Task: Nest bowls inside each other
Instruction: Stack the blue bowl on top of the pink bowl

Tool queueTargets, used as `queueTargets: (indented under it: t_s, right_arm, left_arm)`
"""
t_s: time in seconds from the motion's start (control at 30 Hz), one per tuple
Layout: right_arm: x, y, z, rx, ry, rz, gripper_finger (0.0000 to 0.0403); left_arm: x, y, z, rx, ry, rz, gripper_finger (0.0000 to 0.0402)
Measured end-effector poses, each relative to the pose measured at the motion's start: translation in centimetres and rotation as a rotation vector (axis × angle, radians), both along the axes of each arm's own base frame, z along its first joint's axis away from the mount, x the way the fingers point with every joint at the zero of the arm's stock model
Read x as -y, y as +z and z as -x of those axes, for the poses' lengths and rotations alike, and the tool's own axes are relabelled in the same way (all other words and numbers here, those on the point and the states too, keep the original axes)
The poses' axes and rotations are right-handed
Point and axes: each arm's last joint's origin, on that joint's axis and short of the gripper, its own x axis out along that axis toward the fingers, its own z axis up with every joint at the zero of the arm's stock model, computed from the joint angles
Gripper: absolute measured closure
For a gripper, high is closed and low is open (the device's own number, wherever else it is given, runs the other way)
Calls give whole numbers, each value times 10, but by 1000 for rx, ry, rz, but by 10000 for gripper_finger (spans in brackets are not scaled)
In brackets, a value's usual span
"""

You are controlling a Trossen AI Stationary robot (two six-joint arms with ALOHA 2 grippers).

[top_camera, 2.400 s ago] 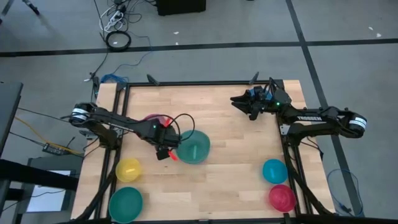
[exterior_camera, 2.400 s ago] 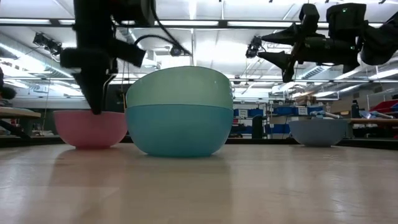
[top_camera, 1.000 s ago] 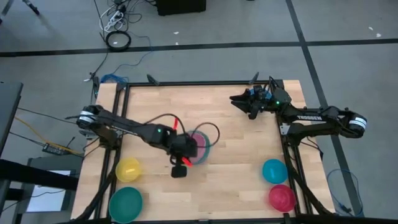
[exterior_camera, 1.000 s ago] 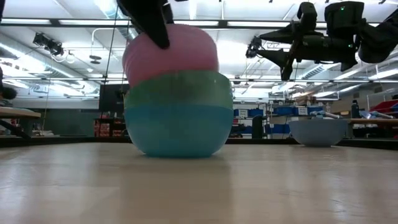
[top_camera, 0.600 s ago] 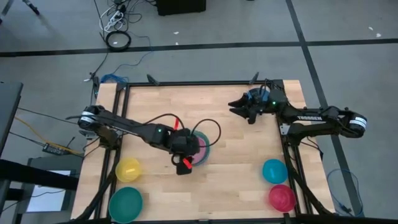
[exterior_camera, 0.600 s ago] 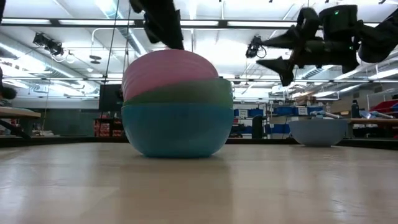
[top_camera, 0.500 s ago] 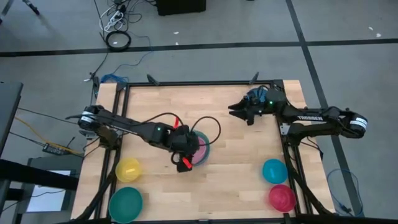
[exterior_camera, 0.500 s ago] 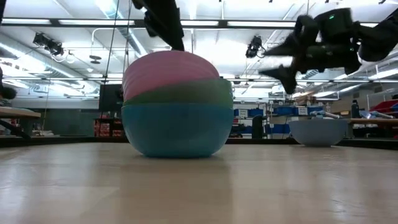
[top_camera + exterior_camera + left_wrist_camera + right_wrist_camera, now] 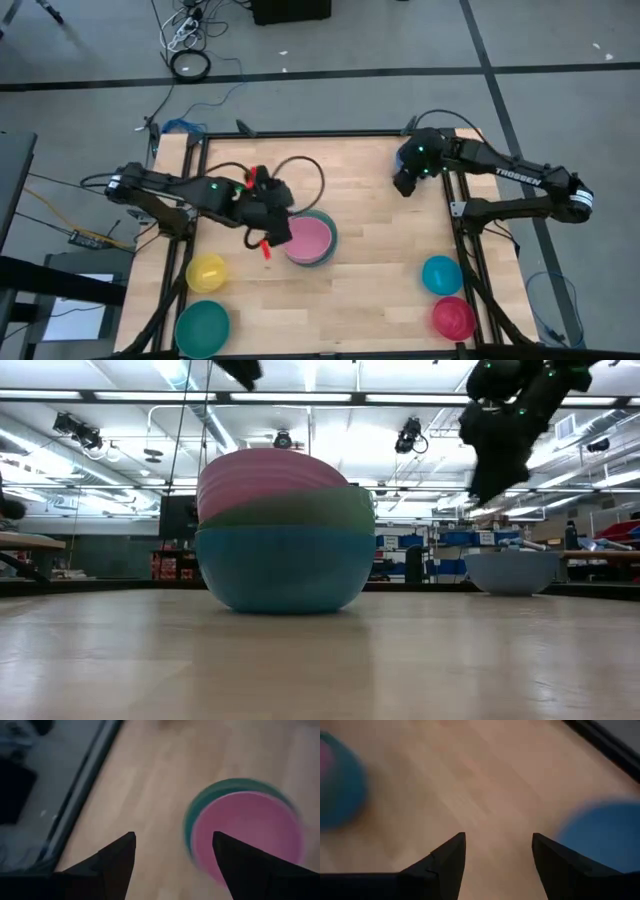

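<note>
Three bowls stand nested at the table's middle: the pink bowl [image 9: 308,238] [image 9: 250,832] sits inside a green one [image 9: 300,510], which sits in the light blue one [image 9: 285,570]. My left gripper [image 9: 268,238] [image 9: 172,837] hangs open above the table, just left of the stack, touching nothing. At the far right of the table my right gripper [image 9: 403,185] [image 9: 497,837] [image 9: 488,488] points down, open and empty. A blue bowl [image 9: 441,274] [image 9: 605,835] stands on the table near it.
A yellow bowl [image 9: 207,272] and a teal bowl [image 9: 202,328] stand at the near left. A red bowl [image 9: 453,317] stands at the near right, below the blue one. Bare wood lies between the stack and the right-hand bowls. A black frame [image 9: 320,133] rims the table.
My left gripper has let go of the pink bowl, risen and drawn back toward the table's left edge. The pink bowl, tilted on the green bowl a second ago, still sits tilted on it. My right gripper has tipped from level to pointing down.
</note>
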Motion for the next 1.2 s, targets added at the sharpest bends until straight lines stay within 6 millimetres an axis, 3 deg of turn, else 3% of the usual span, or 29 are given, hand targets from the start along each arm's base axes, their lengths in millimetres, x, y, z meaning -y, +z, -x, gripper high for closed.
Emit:
queueTargets:
  t_s: [0.3,0.57,0.8,1.0,1.2]
  right_arm:
    - [1,-17,2,-227,-92,-87,187]
    - [19,-40,-8,-360,-132,-118,187]
    - [36,-55,-10,-423,-170,-141,195]
    - [44,-64,-14,-439,-161,-155,240]
    - [47,-75,-21,-441,-110,-202,321]
  left_arm:
    - [-12,14,39,-23,145,-81,131]
    - [-16,22,70,-39,235,-66,131]
    - [-9,31,85,36,215,-32,131]
    - [-3,33,91,63,193,-16,131]
    - [5,33,93,68,163,-2,131]
